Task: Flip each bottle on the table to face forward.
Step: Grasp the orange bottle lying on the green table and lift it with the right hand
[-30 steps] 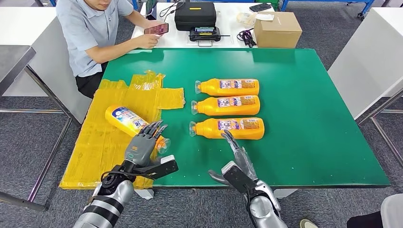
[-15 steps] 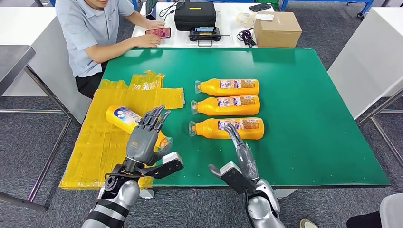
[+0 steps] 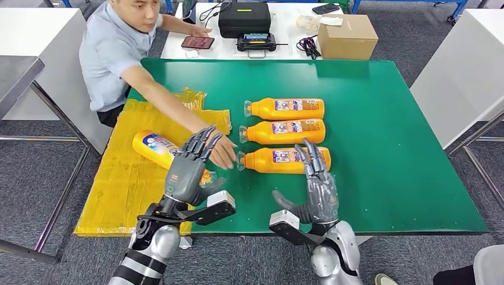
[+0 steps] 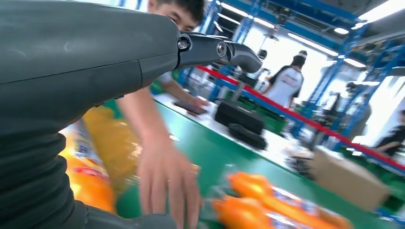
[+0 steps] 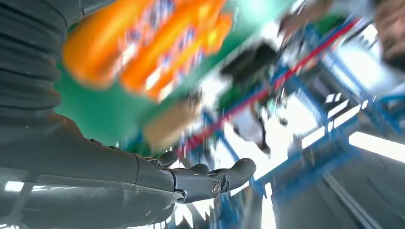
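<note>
The green worktop [image 3: 386,148] is carrying three orange bottles [image 3: 285,130] lying in a row at centre and a fourth bottle [image 3: 156,148] lying left on yellow sheeting [image 3: 119,178]; a person's hand [image 3: 223,155] is reaching between them; the left hand [image 3: 185,172] and right hand [image 3: 321,187] are hovering, fingers spread, holding nothing

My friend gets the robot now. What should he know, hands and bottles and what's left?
Left hand: open, raised over the near end of the lone bottle on the yellow sheet, holding nothing.
Right hand: open, fingers up, by the near bottle of the row, holding nothing.
The middle bottle and far bottle lie in that row on the green table, labels up.
A person's hand reaches in between the lone bottle and the row. Wait for it to leave.
Left: probably the three bottles in the row.
</note>
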Available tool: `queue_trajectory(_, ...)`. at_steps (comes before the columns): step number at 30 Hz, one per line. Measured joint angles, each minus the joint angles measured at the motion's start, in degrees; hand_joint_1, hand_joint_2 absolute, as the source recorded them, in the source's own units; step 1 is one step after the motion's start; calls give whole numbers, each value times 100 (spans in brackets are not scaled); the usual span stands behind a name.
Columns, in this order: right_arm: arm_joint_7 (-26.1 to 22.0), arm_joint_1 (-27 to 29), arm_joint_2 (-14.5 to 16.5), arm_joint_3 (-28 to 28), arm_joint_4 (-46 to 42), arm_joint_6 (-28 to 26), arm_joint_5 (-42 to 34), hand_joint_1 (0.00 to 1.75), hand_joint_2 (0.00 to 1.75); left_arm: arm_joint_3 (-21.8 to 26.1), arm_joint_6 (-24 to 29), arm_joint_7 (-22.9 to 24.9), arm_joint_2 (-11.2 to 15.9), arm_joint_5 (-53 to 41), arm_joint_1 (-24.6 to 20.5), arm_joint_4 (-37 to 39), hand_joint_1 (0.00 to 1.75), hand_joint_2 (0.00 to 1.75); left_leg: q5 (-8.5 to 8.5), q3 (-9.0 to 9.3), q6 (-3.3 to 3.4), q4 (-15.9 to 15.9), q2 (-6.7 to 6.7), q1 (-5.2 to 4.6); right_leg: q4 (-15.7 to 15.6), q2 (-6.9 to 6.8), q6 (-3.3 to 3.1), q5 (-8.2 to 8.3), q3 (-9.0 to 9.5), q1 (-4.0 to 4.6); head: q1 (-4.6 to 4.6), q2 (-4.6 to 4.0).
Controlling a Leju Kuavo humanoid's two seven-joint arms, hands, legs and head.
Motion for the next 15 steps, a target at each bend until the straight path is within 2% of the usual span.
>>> queue_trajectory(5, 666, -24, -198, -19, -121, -943, 1726, 0, 175, -285, -231, -54, -128, 349, 12, -229, 0, 175, 0, -1, 1, 0, -1, 0, -1, 0, 0, 0, 0, 0, 0, 0)
queue_trajectory(7, 937, -52, -316, -21, -83, -1189, 2200, 0, 175, -379, -269, -65, -146, 419, 17, -283, 0, 175, 0, -1, 1, 0, -1, 0, -1, 0, 0, 0, 0, 0, 0, 0)
queue_trajectory(15, 1170, -174, -641, -32, 141, -1479, 2481, 0, 175, -686, -492, -380, -178, 1529, 61, -327, 0, 175, 0, -2, 0, 0, 0, 1, 0, 0, 0, 0, -1, 1, -2, 0)
